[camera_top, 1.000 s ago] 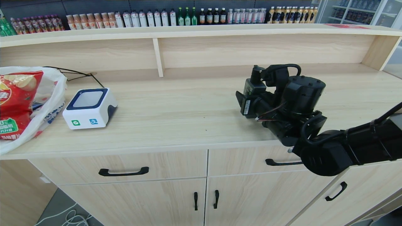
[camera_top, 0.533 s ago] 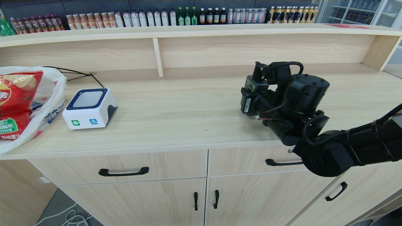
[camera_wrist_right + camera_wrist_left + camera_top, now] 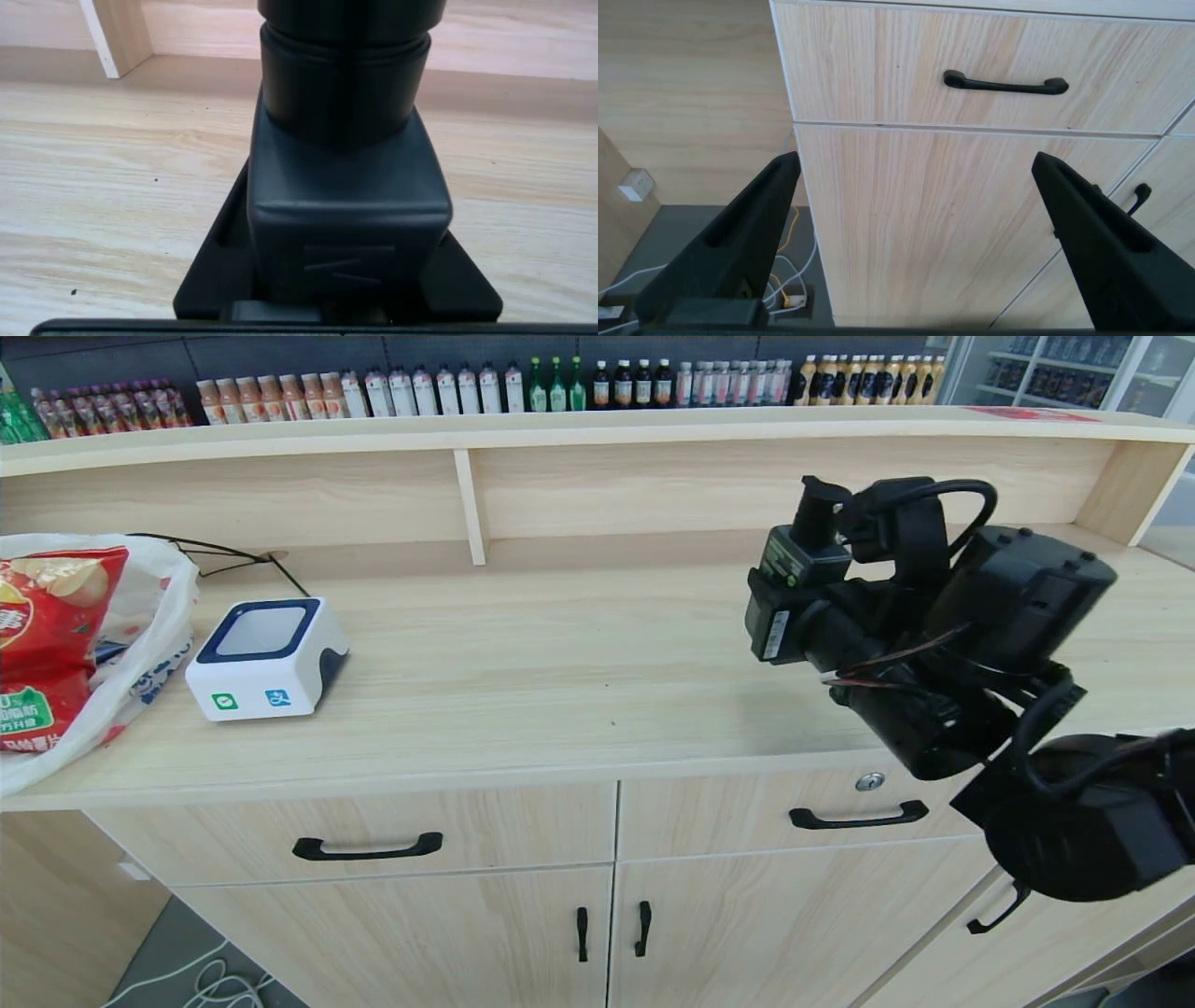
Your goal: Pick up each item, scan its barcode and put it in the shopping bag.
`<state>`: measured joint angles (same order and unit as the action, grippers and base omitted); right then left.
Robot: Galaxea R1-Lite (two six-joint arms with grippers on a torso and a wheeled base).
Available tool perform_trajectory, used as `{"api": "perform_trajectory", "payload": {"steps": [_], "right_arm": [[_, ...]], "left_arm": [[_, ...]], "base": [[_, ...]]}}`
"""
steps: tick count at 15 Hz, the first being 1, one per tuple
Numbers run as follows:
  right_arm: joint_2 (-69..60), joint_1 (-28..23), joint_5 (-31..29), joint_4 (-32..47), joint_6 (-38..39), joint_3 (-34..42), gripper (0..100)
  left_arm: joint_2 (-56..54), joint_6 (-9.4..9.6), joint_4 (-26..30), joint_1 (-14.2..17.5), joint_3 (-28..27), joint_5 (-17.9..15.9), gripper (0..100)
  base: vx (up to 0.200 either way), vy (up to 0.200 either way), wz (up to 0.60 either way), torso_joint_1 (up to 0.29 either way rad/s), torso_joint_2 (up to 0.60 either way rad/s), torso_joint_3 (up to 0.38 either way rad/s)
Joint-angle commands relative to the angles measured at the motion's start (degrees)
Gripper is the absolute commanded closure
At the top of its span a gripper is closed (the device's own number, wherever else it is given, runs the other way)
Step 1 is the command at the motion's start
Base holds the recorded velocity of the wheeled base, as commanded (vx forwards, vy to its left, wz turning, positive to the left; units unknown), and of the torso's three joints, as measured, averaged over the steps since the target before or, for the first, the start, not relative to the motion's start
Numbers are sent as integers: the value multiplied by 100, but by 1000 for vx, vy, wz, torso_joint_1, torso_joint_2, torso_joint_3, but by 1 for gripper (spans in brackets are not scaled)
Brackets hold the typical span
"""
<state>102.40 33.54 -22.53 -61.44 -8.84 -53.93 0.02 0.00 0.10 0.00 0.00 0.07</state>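
- The right gripper (image 3: 780,616) rises off the counter (image 3: 560,663) and draws back toward the robot's right, farther from the scanner (image 3: 266,658). It is closed, and a black bottle shows in its hold.
- Judged from this, the arm is fetching, not just retreating. The red chip packet (image 3: 47,635) already lies in the shopping bag (image 3: 159,616) at the counter's left end.
- Compared with a second ago, the bag, packet and scanner sit unmoved.
- The left gripper (image 3: 915,168) hangs facing the cabinet front (image 3: 971,233), its fingers (image 3: 738,243) spread wide apart and empty.

Wooden counter (image 3: 560,658): scanner (image 3: 266,658), shopping bag (image 3: 168,607)
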Motion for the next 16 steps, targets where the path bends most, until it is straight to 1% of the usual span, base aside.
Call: {"api": "perform_trajectory", "payload": {"steps": [1,2,3,6,10,12,13,14,15,16], "right_arm": [[-897,30,29,1,-39,673,100],[-1082,30,20,1,-39,867,100],[-1521,30,12,9,-48,1359,100],[-2286,30,3,9,-127,2132,100],[-2954,21,91,27,5,2756,100],[-3033,21,390,27,269,2862,100],[-3156,21,803,36,409,2959,100],[-3200,13,978,44,488,2994,100],[-3270,13,1365,44,778,3099,100],[-3314,13,1611,44,1007,3213,100]], "left_arm": [[-2,0,-1,0,0,1,0],[-2,0,-1,0,0,1,0],[-2,0,-1,0,0,1,0],[-2,0,-1,0,0,1,0],[-2,0,-1,0,0,1,0],[-2,0,-10,0,0,1,0],[-2,0,-10,-9,0,1,0],[-2,0,-10,0,0,1,0],[-2,0,-10,0,0,1,0],[-2,0,-10,0,0,1,0]], "base": [[0,0,0,0,0,0],[0,0,0,0,0,0],[0,0,0,0,0,0],[0,0,0,0,0,0],[0,0,0,0,0,0],[0,0,0,0,0,0],[0,0,0,0,0,0],[0,0,0,0,0,0],[0,0,0,0,0,0],[0,0,0,0,0,0]]}}
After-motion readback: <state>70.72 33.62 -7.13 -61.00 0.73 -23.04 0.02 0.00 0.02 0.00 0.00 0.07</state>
